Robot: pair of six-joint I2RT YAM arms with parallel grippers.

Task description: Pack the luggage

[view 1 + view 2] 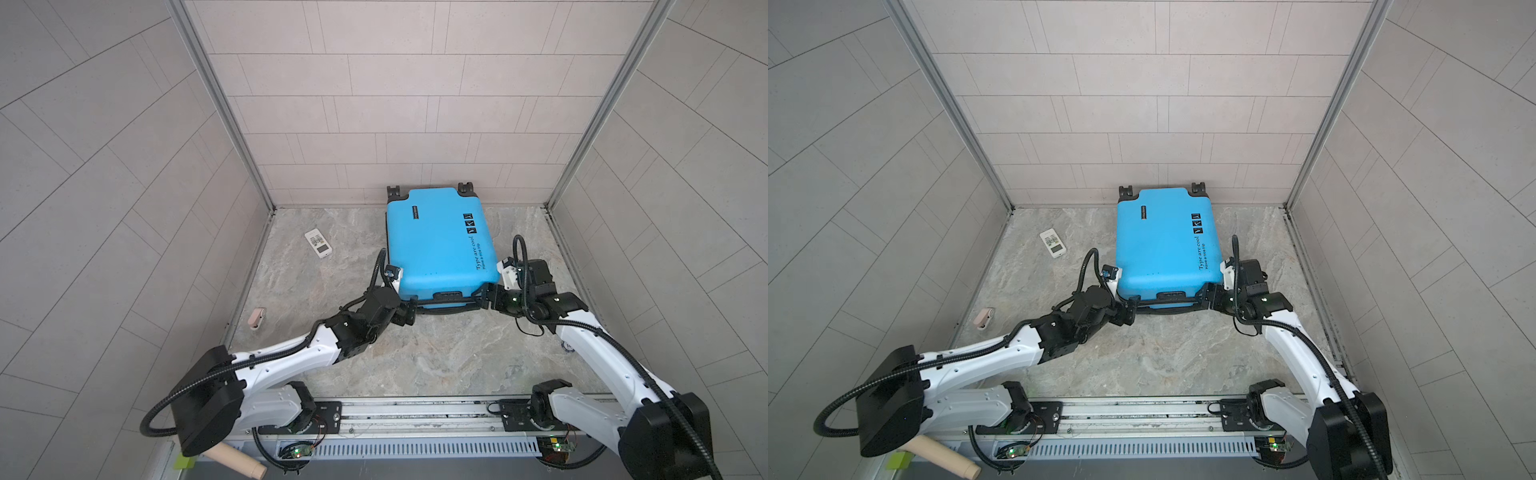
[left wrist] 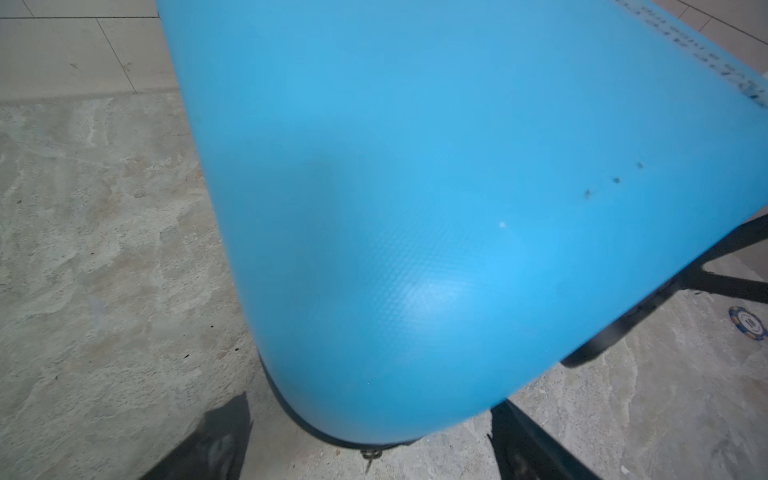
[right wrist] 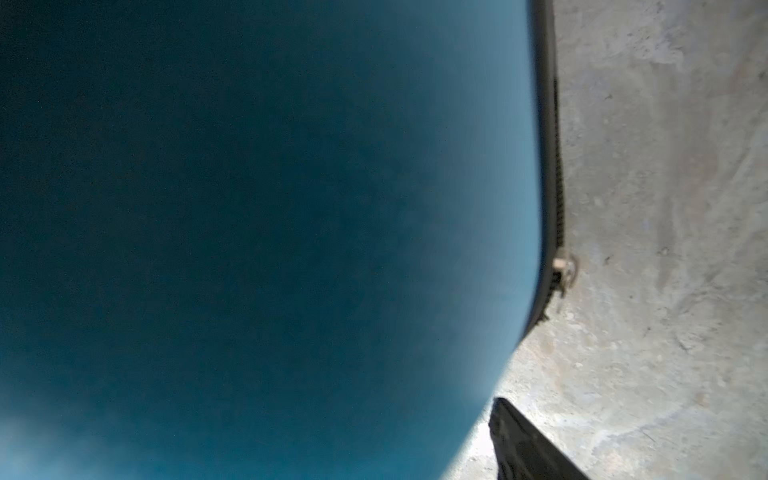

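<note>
A pink gadget (image 1: pixel 257 318) and a remote (image 1: pixel 318 244) lie loose at the left, seemingly not packed, the left gripper (image 1: pixel 409 311) stands spread around a near corner of the shut suitcase (image 1: pixel 440 245) lying by the back wall (image 1: pixel 415 124), and whether the right gripper (image 1: pixel 485 297), half hidden at the other corner, is spread I cannot tell.

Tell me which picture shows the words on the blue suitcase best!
Both top views: the words on the suitcase are whole and readable there. The left wrist view catches only a blurry bit at its edge. The right wrist view shows just plain blue shell and zipper.
</note>
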